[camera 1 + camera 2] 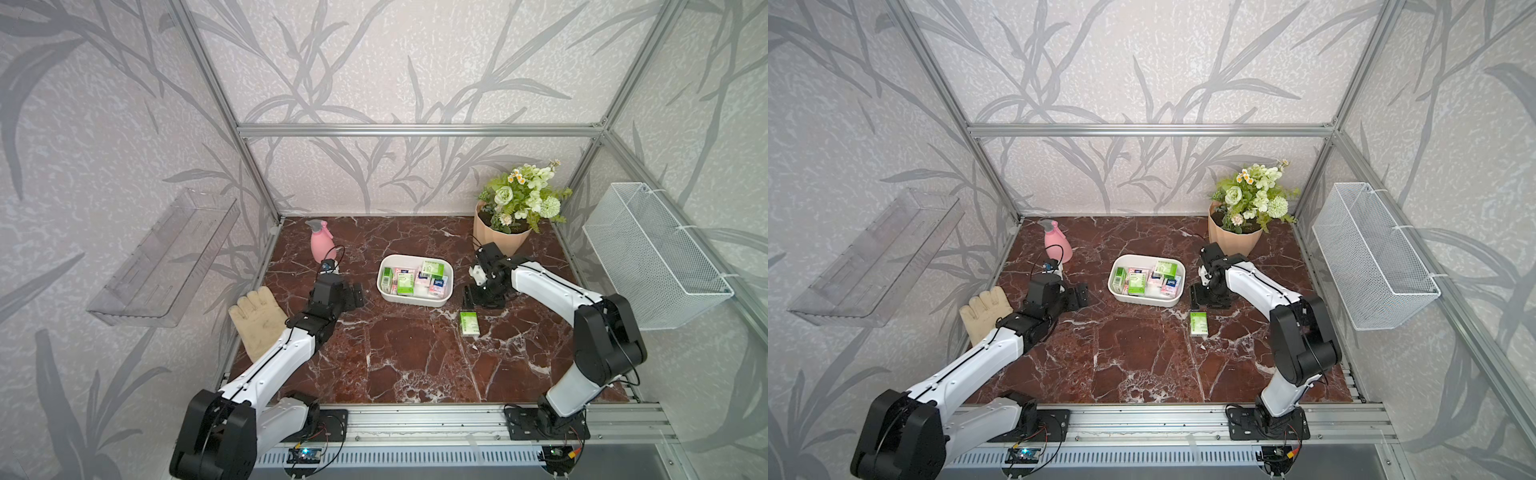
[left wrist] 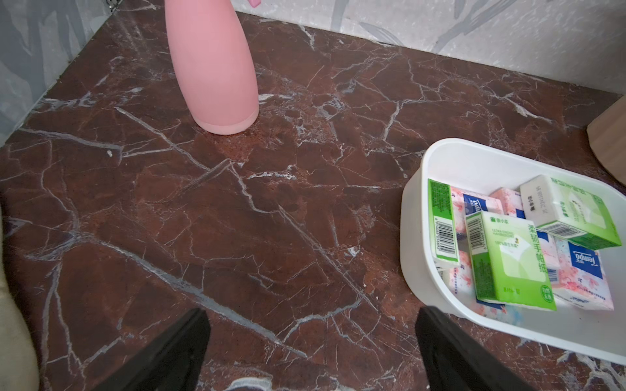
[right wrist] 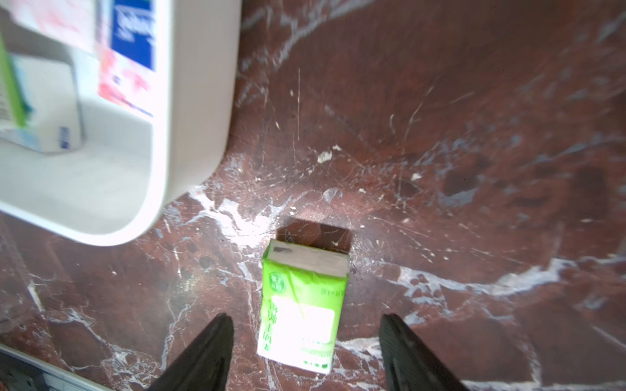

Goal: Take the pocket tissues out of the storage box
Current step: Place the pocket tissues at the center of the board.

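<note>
The pocket tissues (image 1: 415, 279) are mostly in the storage box (image 1: 409, 301), which sits mid-surface: green-and-white, pink and blue-labelled packets lie jumbled there, some flat, one green packet standing on edge by the wall nearest your left arm, another propped at a tilt on the ones beneath it. One green-and-white packet (image 1: 469, 323) lies flat on the surface (image 1: 395, 357), just outside the box's near corner on your right-arm side. Your right tool (image 1: 482, 298) hangs low over that packet with its jaws parted. In the right wrist view they stand on either side of it with a gap showing on both sides, so it holds nothing. Your left tool (image 1: 355, 296) is spread wide and empty over bare surface beside the box's other end, between the box and the glove (image 1: 257, 320), with the pink spray bottle (image 1: 322, 243) behind it. You appear to be at the end of one set-down, with most of the unloading left to do. The next move likely calls for lifting the right tool clear of the placed packet, swinging over the rim and dropping onto a packet whose narrow sides are exposed. The tilted green one on top looks easiest. Keep the jaws clear of the box wall, or the light tub may slide.
</note>
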Robot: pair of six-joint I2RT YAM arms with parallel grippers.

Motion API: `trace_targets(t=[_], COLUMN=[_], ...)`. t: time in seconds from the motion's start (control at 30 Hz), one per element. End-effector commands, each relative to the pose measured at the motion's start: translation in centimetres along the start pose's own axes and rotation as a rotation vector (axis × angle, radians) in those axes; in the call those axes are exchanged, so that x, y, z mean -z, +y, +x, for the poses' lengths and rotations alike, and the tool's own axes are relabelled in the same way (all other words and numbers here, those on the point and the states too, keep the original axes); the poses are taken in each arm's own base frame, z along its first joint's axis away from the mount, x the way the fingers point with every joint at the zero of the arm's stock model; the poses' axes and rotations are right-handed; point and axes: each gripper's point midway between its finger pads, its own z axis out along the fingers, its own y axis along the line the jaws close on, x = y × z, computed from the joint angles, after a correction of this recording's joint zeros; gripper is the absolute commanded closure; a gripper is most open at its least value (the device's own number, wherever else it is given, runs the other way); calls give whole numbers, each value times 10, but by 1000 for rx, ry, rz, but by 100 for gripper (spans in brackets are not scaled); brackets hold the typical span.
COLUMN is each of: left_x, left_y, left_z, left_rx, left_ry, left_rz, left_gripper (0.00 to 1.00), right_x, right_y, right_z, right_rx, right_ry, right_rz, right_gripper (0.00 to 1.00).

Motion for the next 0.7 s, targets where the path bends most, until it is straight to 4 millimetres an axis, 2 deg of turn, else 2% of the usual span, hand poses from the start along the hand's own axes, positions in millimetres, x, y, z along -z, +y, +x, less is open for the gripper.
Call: trace_targets(t=[0.0,0.17,0.3,0.33,0.5,0.67], left_x=[5,4,2,1,3,3], left_y=[0,-1,-2,-1,1,-1], left_z=[-15,-11,-6,-4,-1,4], left_rx=[40,82,89,91,83,90], left_ry=[-48,-38,-18,-15,-1,11], left_rz=[-3,9,14,12,5,23], left_gripper=[0,0,0,0,0,0], right_x=[31,37,29,21,-3,-23], right_y=[22,81,117,124,148,153], right_z=[-13,-40,-57,-60,-73,-84], right_rx=[-24,-58,-48,-40,-17,-13], right_ry=[-99,-222,-279,-273,-266,-271], right_rz=[-15,-136,-137,-127,-82,-1], right_gripper=[26,21,18,17,13,7])
